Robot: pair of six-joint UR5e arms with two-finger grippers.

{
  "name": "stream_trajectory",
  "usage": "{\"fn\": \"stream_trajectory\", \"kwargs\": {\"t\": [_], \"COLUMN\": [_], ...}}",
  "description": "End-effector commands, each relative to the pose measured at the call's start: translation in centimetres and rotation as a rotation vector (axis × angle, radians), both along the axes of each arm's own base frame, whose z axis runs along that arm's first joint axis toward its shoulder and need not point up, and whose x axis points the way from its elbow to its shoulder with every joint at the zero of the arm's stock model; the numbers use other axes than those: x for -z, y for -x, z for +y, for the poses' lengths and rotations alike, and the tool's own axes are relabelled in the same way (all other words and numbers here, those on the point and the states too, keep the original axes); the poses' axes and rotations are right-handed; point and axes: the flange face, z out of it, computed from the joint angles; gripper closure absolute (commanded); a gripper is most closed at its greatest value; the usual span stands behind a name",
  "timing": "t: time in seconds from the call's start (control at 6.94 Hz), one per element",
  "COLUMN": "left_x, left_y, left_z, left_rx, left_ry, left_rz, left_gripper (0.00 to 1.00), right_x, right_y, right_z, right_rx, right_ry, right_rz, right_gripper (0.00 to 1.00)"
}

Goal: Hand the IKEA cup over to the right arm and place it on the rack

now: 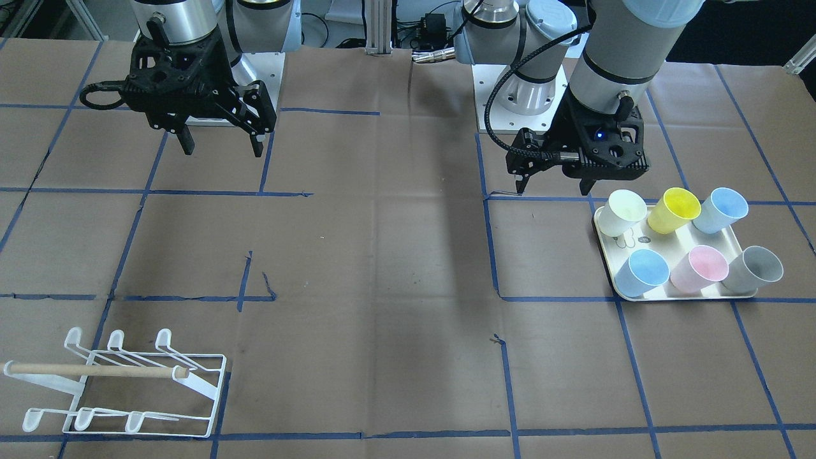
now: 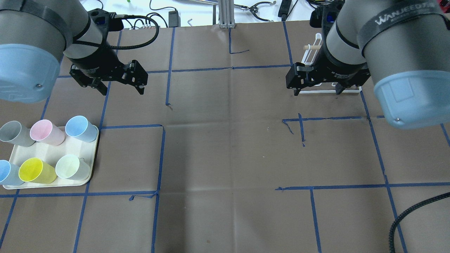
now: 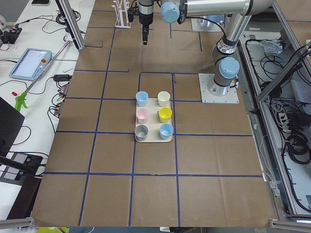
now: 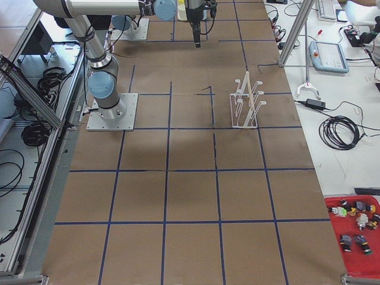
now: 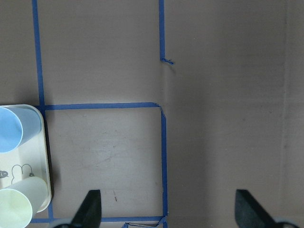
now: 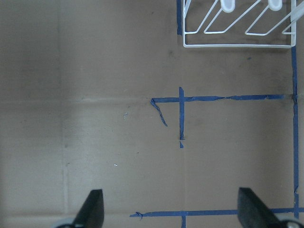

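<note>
Brown paper w/ blue tape lines covers the table [image 1: 395,255]. Nothing is held yet, so the task is judged to be at its very start, i.e. before the pick-up. Six cups [image 1: 699,268] are set mouths-up on the cream tray [image 1: 679,295] at the robot's left end: whitish, yellow, two blue, pink, grey. Which one is meant can't be told.

The left gripper [image 1: 553,189] is held above the table off the tray's inner corner away from the base, nearest a blue cup. Its jaws are spread wide w/ nothing in them. In the left wrist view only paper is framed btwn the fingertips, w/ the tray at the view's edge. The right gripper [image 1: 223,151] is likewise spread & carries nothing, raised over the paper at the other end, well apart from the cups. The rack [image 1: 127,382] is stood at the robot's right end, on the side away from the base, w/ a wooden dowel [image 1: 95,370] laid across it. No cup is on it.

Next, prob.: the left gripper is to be shifted sideways over one cup, lowered astride the wall, then closed gently. The cups are packed close, so a corner cup is best taken to avoid knocks. The cup should be gripped so that enough wall is left free for the right gripper at the mid-table hand-over.
</note>
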Motion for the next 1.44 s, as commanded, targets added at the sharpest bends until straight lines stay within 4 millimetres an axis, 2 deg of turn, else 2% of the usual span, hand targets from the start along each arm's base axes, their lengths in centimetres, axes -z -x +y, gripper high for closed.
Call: {"fn": "stream_trajectory", "kwargs": {"t": [0.0,1.01,1.3], "left_x": [-0.14,-0.29,-0.38], "left_y": [0.0,-0.08,-0.72], "left_z": [0.02,-0.1,-0.41], "left_rx": [0.0,0.005,0.05], "left_ry": [0.003,0.006,0.009], "left_rz": [0.0,0.0,-0.006], "left_gripper": [0.0,0.0,0.0], "right_x": [0.23,0.17,0.15], "right_y": [0.0,-0.1,-0.28], "right_z": [0.06,0.14,0.14], "right_rx": [0.0,-0.001,-0.003], "right_ry": [-0.005,-0.004,-0.004], "right_rz": [0.0,-0.004,-0.022], "right_gripper": [0.0,0.0,0.0]}}
